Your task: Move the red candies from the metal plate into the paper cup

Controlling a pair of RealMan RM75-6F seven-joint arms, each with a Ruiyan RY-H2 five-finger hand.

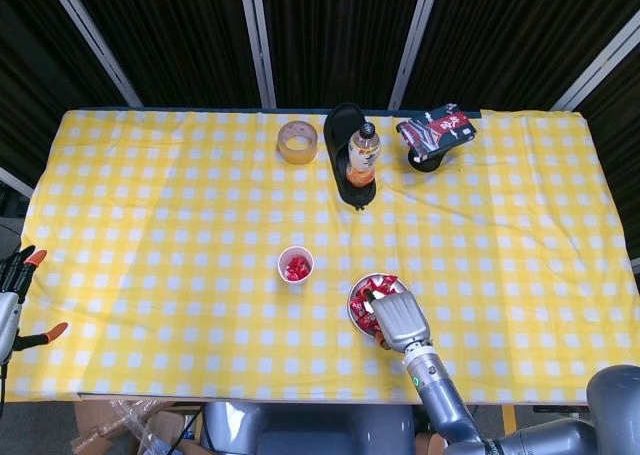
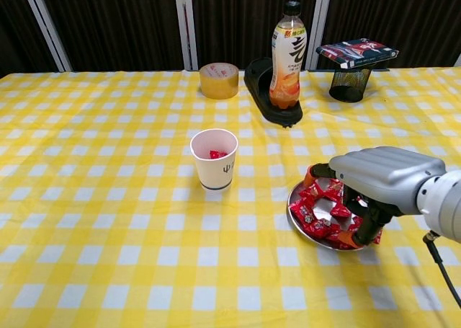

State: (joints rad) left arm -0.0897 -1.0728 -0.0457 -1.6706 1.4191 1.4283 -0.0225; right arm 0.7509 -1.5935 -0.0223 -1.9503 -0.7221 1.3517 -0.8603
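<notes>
A white paper cup [image 1: 296, 265] [image 2: 214, 159] stands mid-table with a few red candies [image 2: 215, 154] inside. To its right a round metal plate [image 1: 353, 306] [image 2: 315, 241] holds several red-wrapped candies [image 1: 376, 287] [image 2: 315, 198]. My right hand [image 1: 398, 318] [image 2: 382, 179] hangs low over the plate's near right side, palm down, its fingers [image 2: 364, 225] reaching down among the candies. They hide what lies under them, so a grip does not show. My left hand [image 1: 14, 297] stays off the table's left edge, fingers spread, holding nothing.
At the back stand an orange-drink bottle [image 1: 363, 154] [image 2: 287, 56] in a black tray [image 2: 268, 101], a roll of tape [image 1: 297, 141] [image 2: 218, 80], and a black mesh basket [image 2: 348, 87] with a red-and-black packet [image 1: 437, 128] [image 2: 357, 51] on top.
</notes>
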